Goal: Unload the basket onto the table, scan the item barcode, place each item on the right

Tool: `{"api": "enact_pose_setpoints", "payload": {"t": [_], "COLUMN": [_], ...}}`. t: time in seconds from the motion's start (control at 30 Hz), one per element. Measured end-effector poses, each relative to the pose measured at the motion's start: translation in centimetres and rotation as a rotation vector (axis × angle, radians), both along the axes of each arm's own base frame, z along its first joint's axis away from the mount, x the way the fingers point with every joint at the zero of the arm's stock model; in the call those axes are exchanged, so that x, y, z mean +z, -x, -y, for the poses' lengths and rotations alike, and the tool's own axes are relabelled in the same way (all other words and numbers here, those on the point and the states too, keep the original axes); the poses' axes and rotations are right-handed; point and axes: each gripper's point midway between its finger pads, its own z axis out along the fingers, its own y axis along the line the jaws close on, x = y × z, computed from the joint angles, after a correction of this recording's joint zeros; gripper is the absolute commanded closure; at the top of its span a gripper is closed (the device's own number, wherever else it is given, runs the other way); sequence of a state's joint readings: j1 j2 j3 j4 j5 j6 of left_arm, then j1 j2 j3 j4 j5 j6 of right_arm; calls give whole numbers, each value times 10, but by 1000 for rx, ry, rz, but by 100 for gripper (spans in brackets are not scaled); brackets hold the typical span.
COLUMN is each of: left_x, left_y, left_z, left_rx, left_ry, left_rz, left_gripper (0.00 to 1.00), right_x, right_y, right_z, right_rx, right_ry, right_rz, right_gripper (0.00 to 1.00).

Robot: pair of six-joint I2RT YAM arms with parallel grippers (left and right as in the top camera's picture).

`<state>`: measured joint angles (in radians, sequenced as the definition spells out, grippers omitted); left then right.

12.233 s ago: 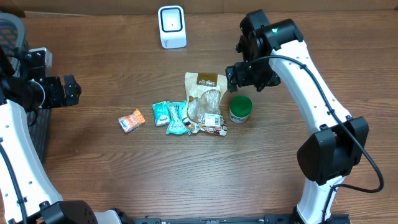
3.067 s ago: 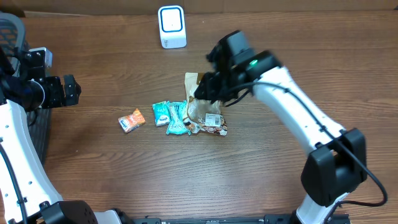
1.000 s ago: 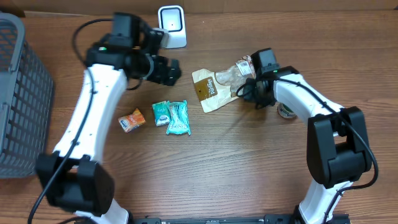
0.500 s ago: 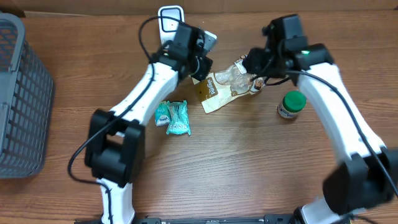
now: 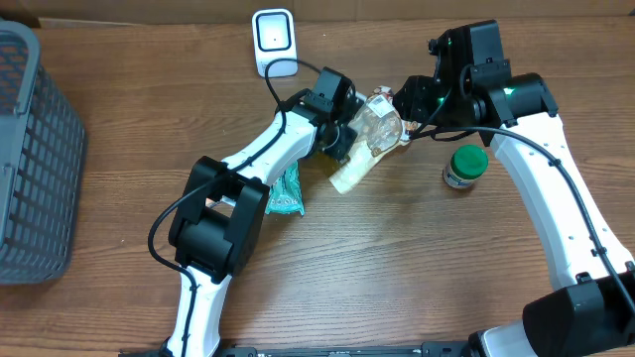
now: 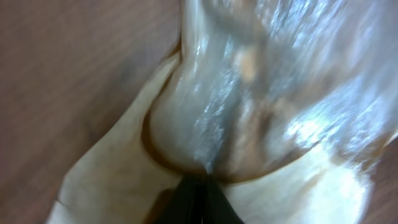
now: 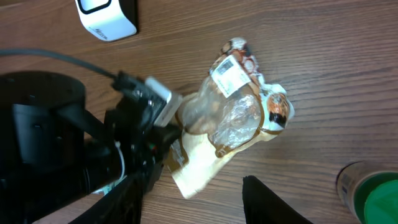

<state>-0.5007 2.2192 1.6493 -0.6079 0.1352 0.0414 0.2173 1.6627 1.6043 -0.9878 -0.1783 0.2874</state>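
Wood table [image 5: 397, 268] | left gripper [image 5: 340, 141] clamped on snack bag [image 7: 239, 118] | right gripper [image 7: 196, 198] parted, empty | barcode sticker [image 7: 229, 74] unreadable

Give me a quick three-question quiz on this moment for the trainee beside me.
1. True or false: the right gripper is clamped on the snack bag.
2. Which one holds the bag? A) left gripper B) right gripper C) neither
3. What colour is the lid of the jar beside the right arm?

Key:
1. False. Its jaws stand open, clear of the bag.
2. A. It is shut on the bag.
3. Green.
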Motion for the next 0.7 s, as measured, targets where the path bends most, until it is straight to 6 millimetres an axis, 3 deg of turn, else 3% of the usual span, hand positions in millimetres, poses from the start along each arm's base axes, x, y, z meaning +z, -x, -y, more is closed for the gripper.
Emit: {"api": "enact_pose_setpoints", "payload": {"t": [0.13,0.4,0.7], "left_x": [-12,-14,-10], "left_y": [34,84,111], "left_z": [-19,-38,-35], "left_rx": [57,123,162], "left_ry": [-69,-135,-104], "left_rz": [-162,-389,-529], "left_gripper": [96,96,95], "right_x": [-1,-11,-83], "right_y": [2,7,14], "right_z": [0,1,-10], "right_rx": [-7,-52,-53], "right_ry": [-2,-17,-42], "right_rz": [-13,-73,-319], "right_gripper": [51,51,51]}}
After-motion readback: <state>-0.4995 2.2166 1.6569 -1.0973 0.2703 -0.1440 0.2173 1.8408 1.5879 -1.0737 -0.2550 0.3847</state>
